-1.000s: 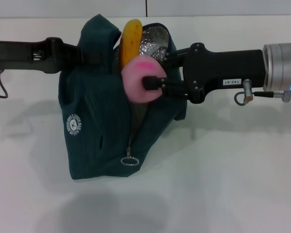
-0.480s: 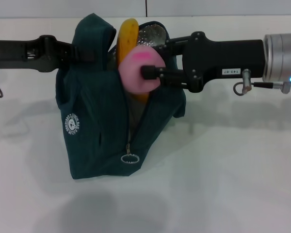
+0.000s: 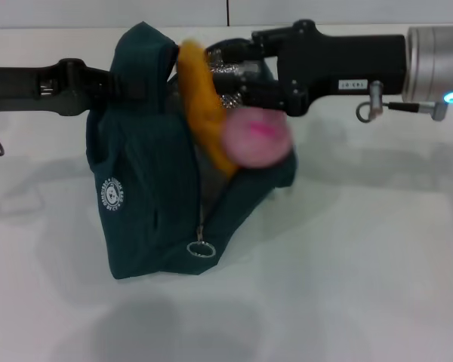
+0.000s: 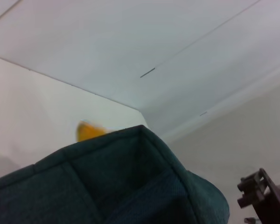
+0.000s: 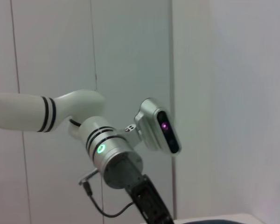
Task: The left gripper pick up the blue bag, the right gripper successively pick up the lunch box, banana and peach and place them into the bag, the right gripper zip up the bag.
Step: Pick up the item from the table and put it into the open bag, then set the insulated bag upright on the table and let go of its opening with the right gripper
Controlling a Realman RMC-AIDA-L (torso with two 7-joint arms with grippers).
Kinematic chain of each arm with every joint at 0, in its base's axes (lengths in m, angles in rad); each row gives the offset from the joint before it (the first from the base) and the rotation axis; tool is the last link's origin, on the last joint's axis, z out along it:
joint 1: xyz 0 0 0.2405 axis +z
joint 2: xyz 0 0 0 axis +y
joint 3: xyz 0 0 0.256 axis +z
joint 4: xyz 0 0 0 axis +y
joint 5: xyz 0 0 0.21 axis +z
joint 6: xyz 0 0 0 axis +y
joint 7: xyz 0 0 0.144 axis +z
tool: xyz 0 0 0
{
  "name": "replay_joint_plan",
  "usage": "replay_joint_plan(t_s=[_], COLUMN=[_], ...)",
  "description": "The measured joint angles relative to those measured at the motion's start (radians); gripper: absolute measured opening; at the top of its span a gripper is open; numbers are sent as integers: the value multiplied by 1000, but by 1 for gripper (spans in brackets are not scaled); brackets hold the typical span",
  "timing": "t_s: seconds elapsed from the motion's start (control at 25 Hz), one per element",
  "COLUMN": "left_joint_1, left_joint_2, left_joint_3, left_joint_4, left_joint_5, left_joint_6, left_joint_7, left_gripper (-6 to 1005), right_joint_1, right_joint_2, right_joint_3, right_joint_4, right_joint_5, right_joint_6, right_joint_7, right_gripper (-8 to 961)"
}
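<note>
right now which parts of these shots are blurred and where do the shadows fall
Head view: the round pink peach and long yellow banana are smeared by motion, while the dark teal fabric bag and its metal zipper ring stay sharp; soft grey shadows lie on the white table in front of the bag. Left wrist view: the banana tip is out of focus. Right wrist view: sharp, evenly lit.
</note>
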Motion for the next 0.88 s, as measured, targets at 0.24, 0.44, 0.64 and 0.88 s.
replay_joint_plan(t_s=[0.24, 0.44, 0.64, 0.88], left_joint_1=[5, 7, 7, 5], left_joint_2=[3, 4, 5, 5], left_joint_3=[-4, -5, -5, -10], left_joint_4=[-2, -2, -2, -2], left_joint_5=[0, 0, 0, 0], left_joint_6=[2, 3, 3, 3], left_joint_7=[4, 5, 5, 5], left_gripper=[47, 47, 47, 47], right_joint_1=[22, -6, -83, -151], right_joint_2=[1, 0, -9, -21], right_joint_3=[1, 52, 122, 172], right_joint_4=[-4, -12, -32, 29], right_joint_5=[0, 2, -3, -9], right_joint_6=[13, 7, 6, 4], right_joint_7=[-1, 14, 157, 371], right_gripper=[412, 419, 427, 617])
